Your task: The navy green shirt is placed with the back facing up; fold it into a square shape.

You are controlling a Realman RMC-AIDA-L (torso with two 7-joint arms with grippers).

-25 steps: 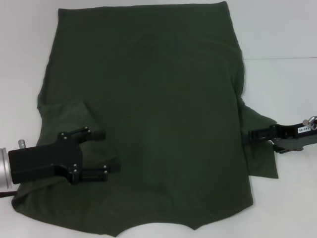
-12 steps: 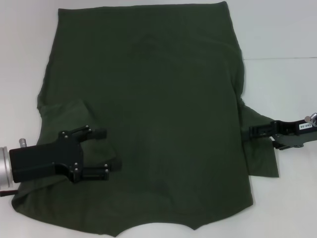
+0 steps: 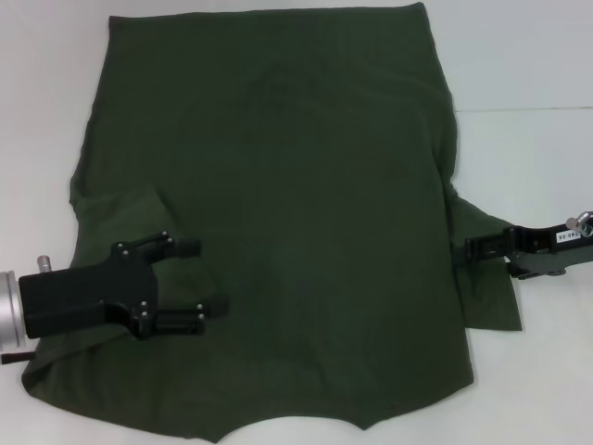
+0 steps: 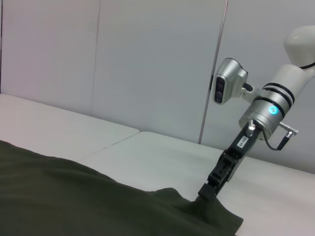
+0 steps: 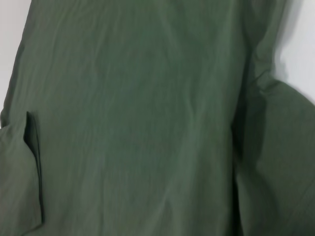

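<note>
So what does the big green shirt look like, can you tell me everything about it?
The navy green shirt is a big, soft, dark olive piece of cloth lying flat with its plain back up on the white table. One sleeve is folded in onto the body under the open left gripper. The other sleeve sticks out sideways, and the right gripper touches its edge. It is gently wrinkled.

**Left gripper slips lower on the shirt**

The black two-fingered left gripper (image 3: 196, 282) has stayed in place over the large dark olive-green fabric shirt (image 3: 296, 185). The black right gripper (image 3: 466, 249) has stayed in place at the shirt's right sleeve.
</note>
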